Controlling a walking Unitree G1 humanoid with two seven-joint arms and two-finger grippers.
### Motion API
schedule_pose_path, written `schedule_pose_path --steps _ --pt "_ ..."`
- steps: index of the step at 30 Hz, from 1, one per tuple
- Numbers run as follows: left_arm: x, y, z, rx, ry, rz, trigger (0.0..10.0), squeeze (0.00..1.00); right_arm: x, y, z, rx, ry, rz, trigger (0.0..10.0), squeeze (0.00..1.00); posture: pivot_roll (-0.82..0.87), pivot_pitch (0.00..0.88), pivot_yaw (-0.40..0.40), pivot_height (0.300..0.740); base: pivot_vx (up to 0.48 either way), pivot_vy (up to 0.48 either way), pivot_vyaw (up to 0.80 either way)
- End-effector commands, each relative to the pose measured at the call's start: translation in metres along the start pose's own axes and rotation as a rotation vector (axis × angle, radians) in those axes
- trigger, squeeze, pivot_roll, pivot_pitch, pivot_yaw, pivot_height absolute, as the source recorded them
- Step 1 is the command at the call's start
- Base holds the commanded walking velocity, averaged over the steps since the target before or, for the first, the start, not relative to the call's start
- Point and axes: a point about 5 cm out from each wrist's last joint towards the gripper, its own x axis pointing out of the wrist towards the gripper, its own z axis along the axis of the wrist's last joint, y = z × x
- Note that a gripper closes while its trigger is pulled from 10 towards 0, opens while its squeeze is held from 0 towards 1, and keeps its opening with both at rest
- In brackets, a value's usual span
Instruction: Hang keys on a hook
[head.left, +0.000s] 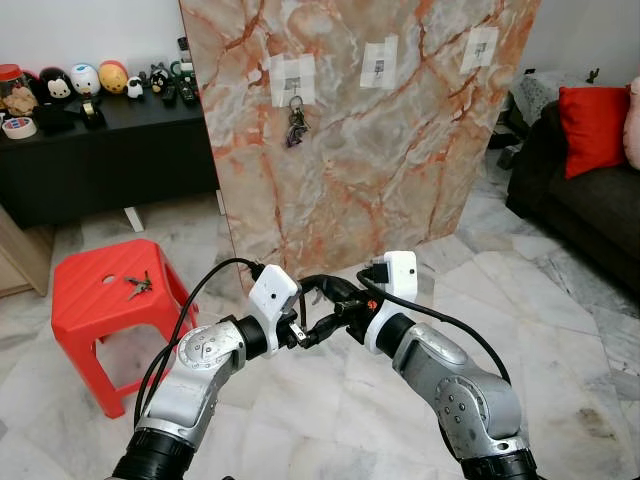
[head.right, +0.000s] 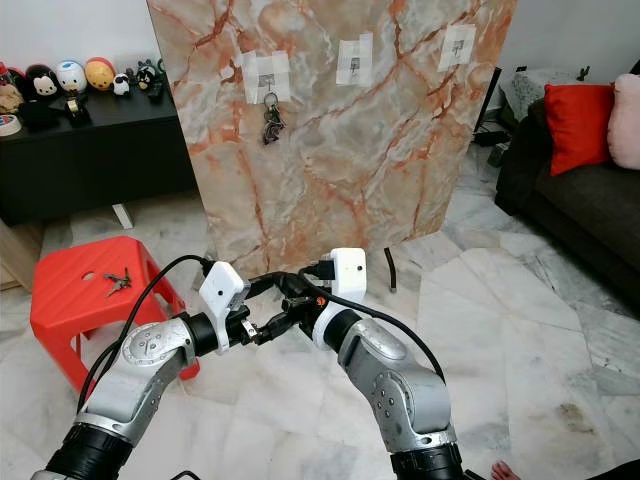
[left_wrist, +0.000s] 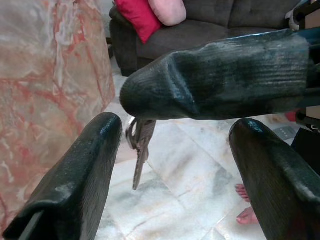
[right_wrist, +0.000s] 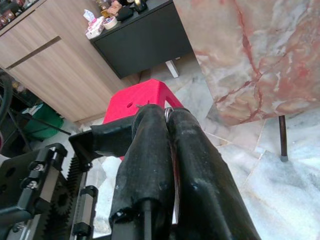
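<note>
At the far left, against the wall, stands a black bench (head.left: 110, 160) with small toy figures (head.left: 85, 80) in a row on its top. In front of it, on the marble floor (head.left: 560, 330), is a red stool (head.left: 110, 300), and one bunch of keys (head.left: 138, 286) lies on its seat.

My left hand (head.left: 303, 328) is held up in front of my chest, near the middle of the scene. Its two black fingers (left_wrist: 75, 185) are spread apart and they grasp nothing; in the left wrist view one finger of my other hand crosses between them.

Behind my hands a big marble board (head.left: 370, 130) stands upright on the floor. Three hooks are fixed on it with white tape. On the left hook (head.left: 294, 82) a second bunch of keys (head.left: 297, 122) already hangs. The middle hook (head.left: 380, 62) and the right hook (head.left: 480, 47) carry nothing.

My right hand (head.left: 322, 290) meets the left one, almost touching it. Its fingers (right_wrist: 150, 150) are pressed together on a key ring (right_wrist: 168, 111), which shows at the fingertips in the right wrist view. From this grip a key (left_wrist: 140, 152) hangs down freely over the floor, between the fingers of my left hand.

At the far right is a dark sofa (head.left: 590, 200) with a red cushion (head.left: 592, 128) on it. In the left wrist view a person's bare foot (left_wrist: 246, 216) stands on the floor.
</note>
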Motion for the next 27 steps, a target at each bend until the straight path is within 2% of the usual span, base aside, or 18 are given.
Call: schedule_pose_path --steps 1,2,3,4,5,7,8,10,13,17,18,19,20,21,22,27 --pt "0.0039 -0.0006 0.002 -0.021 -0.016 -0.016 7.5 0.0 -0.0023 0.0036 0.0021 -0.007 -0.007 0.016 10.0 0.0 0.07 0.036 -0.054 0.74 0.0 0.0 0.0" --pt "0.0042 -0.0007 0.0021 -0.031 -0.021 -0.016 4.2 0.0 -0.0024 0.004 0.0022 -0.007 -0.007 0.018 10.0 0.0 0.07 0.036 -0.054 0.74 0.0 0.0 0.0" --pt "0.0044 -0.0007 0.0022 -0.036 -0.023 -0.016 4.2 0.0 -0.0025 0.0042 0.0022 -0.007 -0.007 0.02 10.0 0.0 0.07 0.036 -0.054 0.74 0.0 0.0 0.0" --pt "0.0045 -0.0008 0.0022 -0.043 -0.025 -0.015 1.8 0.0 -0.0026 0.0043 0.0023 -0.007 -0.007 0.021 10.0 0.0 0.07 0.036 -0.054 0.74 0.0 0.0 0.0" --pt "0.0045 -0.0008 0.0022 -0.046 -0.026 -0.014 0.9 0.0 -0.0026 0.0044 0.0023 -0.006 -0.007 0.022 10.0 0.0 0.07 0.036 -0.054 0.74 0.0 0.0 0.0" --pt "0.0046 -0.0007 0.0022 -0.056 -0.031 -0.012 0.9 0.0 -0.0025 0.0046 0.0025 -0.006 -0.008 0.023 10.0 0.0 0.07 0.036 -0.054 0.74 0.0 0.0 0.0" --pt "0.0046 -0.0003 0.0024 -0.059 -0.034 -0.007 0.0 0.0 -0.0024 0.0045 0.0024 -0.006 -0.008 0.022 10.0 0.0 0.07 0.036 -0.054 0.74 0.0 0.0 0.0" --pt "0.0047 0.0006 0.003 -0.067 -0.043 0.001 0.0 0.0 -0.0024 0.0044 0.0022 -0.006 -0.008 0.022 10.0 0.0 0.07 0.036 -0.054 0.74 0.0 0.0 0.0" --pt "0.0042 0.0024 0.0047 -0.08 -0.056 0.008 0.4 0.0 -0.0022 0.0049 0.002 -0.003 -0.011 0.023 10.0 0.0 0.07 0.038 -0.052 0.74 0.0 0.0 0.0" --pt "0.0036 0.0031 0.003 -0.087 -0.051 0.013 1.9 0.0 -0.0021 0.0052 0.002 -0.001 -0.012 0.023 10.0 0.0 0.07 0.038 -0.052 0.74 0.0 0.0 0.0" --pt "0.0036 0.0031 0.0028 -0.088 -0.051 0.014 1.9 0.0 -0.0021 0.0052 0.002 -0.001 -0.012 0.023 10.0 0.0 0.07 0.038 -0.052 0.74 0.0 0.0 0.0" --pt "0.0035 0.0031 0.0023 -0.094 -0.053 0.02 3.8 0.0 -0.0023 0.0051 0.002 0.001 -0.014 0.022 10.0 0.0 0.07 0.038 -0.052 0.74 0.0 0.0 0.0" --pt "0.0035 0.0031 0.0023 -0.094 -0.053 0.02 3.8 0.0 -0.0023 0.0051 0.002 0.001 -0.014 0.022 10.0 0.0 0.07 0.038 -0.052 0.74 0.0 0.0 0.0" --pt "0.0031 0.0033 0.0014 -0.101 -0.054 0.025 5.1 0.0 -0.0024 0.0051 0.002 0.001 -0.014 0.021 10.0 0.0 0.07 0.038 -0.052 0.74 0.0 0.0 0.0" --pt "0.0024 0.0037 0.0002 -0.105 -0.052 0.029 7.8 0.0 -0.0025 0.0051 0.002 0.001 -0.014 0.022 10.0 0.0 0.07 0.038 -0.052 0.74 0.0 0.0 0.0" --pt "0.0004 0.006 0.0 -0.114 -0.056 0.045 8.5 0.0 -0.0024 0.0051 0.0021 -0.001 -0.015 0.022 10.0 0.0 0.07 0.038 -0.052 0.74 0.0 0.0 0.0"
